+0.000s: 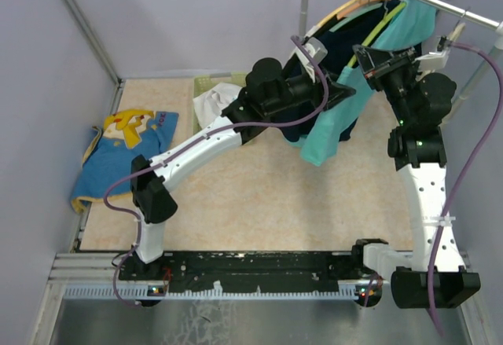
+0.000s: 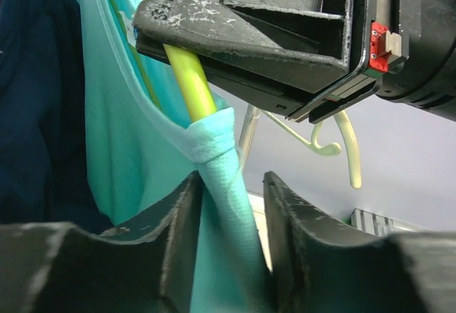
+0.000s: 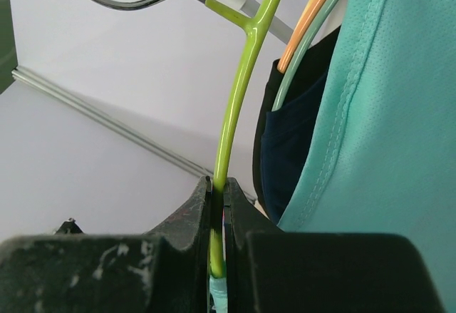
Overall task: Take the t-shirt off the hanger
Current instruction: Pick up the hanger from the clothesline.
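The t-shirt (image 1: 330, 137), teal, hangs on a yellow-green hanger (image 3: 239, 92) from the rail (image 1: 440, 3) at the far right, above the table. It is not off yet. One shoulder sits bunched into a tight roll at the end of the hanger's arm, and the body drapes down beside it.

The right pincer (image 3: 217, 188) is clamped on the hanger's arm just above that roll and steadies it. The left pincer (image 2: 231, 185) straddles the bunched fabric just below the hanger's tip, with a finger on either side and the shirt between them. Whether they pinch the cloth or only flank it, I cannot tell.

So the setup looks done: hanger held, shirt bracketed. What is left, as I judge it, is nearly all of the task: grip the fabric, draw that shoulder off the arm's end, then free the other side and the neck.

Next to it on the rail hang an orange hanger (image 3: 313, 21) and a navy garment (image 3: 292, 142), close enough to snag.

The table (image 1: 259, 196) is a beige, speckled surface. A blue-and-yellow cloth (image 1: 122, 148) lies at its left edge and a white cloth (image 1: 212, 101) near the back. Plain pale walls close in the space on three sides.
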You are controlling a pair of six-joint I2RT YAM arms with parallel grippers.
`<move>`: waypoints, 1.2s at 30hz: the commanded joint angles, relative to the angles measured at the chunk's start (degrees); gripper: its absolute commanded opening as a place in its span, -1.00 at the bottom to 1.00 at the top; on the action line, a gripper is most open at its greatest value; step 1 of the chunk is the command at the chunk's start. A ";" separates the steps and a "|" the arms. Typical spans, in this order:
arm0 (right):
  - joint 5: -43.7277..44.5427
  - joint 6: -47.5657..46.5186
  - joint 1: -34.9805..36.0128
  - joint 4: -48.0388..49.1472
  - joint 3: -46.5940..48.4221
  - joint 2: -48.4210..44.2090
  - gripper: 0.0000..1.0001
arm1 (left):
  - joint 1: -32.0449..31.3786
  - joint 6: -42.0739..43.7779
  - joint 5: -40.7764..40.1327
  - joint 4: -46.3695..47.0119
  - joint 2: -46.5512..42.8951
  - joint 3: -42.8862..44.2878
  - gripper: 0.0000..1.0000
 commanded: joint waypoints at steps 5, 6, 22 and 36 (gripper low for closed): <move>-1.31 -0.89 0.30 8.44 1.42 -3.32 -1.00 | -0.50 -0.99 -2.15 -0.73 1.09 3.58 -0.55; -1.33 -0.87 0.32 8.50 1.35 -3.25 -1.00 | -0.54 -1.15 -2.22 -0.87 1.04 3.56 -0.60; 1.37 -2.68 0.24 7.01 3.10 -2.12 -0.66 | -0.56 -2.07 -3.70 -1.61 -1.71 0.86 -1.00; 3.51 -2.22 0.23 6.70 4.86 -0.90 -0.67 | -0.60 -0.88 -6.01 0.18 -6.84 -5.49 -1.00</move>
